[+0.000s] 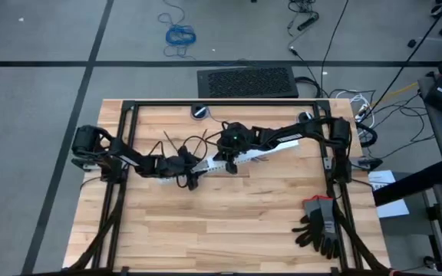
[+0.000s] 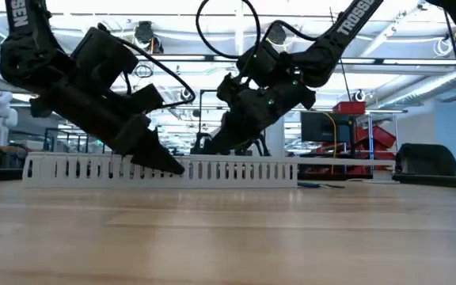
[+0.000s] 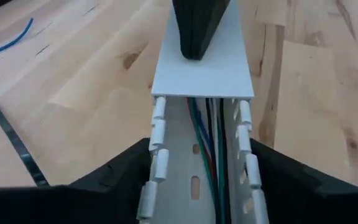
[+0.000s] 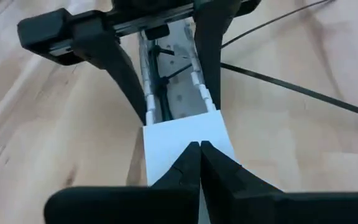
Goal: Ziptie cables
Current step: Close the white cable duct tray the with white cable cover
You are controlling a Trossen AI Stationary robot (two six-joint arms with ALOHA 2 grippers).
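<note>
1. Right gripper (image 4: 199, 148): the jaws are fully closed, tip against tip, with nothing between them. The joined tips rest on the white cover (image 4: 166, 146), probably to press it down or slide it along the channel beneath.
2. Left gripper (image 3: 201, 149): it sits at 9 o'clock of the right gripper. The fingers (image 3: 129, 171) are spread wide, one along each outer wall of the white slotted duct (image 3: 157, 134), and grip it across its width. This hold most likely braces the duct so it does not move under the load on the cover.
3. Cables (image 3: 197, 124): they lie inside the duct, along its floor, between the left gripper's fingers. They pass under the cover at the right gripper's end. This keeps the strands together and straight.
4. Duct position: it lies at 12 o'clock of the centre of the table (image 1: 229, 230), on a roughly 9-to-3 o'clock axis with its right end tipped toward 2 o'clock.
5. Zipties: one ziptie (image 4: 291, 88) and a second ziptie (image 4: 272, 23) are looped round the cables in the duct, their long tails sticking out over its side. A dark band crosses the strands inside the duct. It is one of these ties.
6. Outlying item: black gloves (image 1: 319, 226) lie at 4 o'clock, well apart from the work.
7. Count:
   - grippers: two
   - duct: one
   - cover: one
   - zipties round the cables: two
   - strands visible in the channel: about four (blue, green, red, dark)
   - loose blue wire (image 3: 11, 38) on the wood: one
</note>
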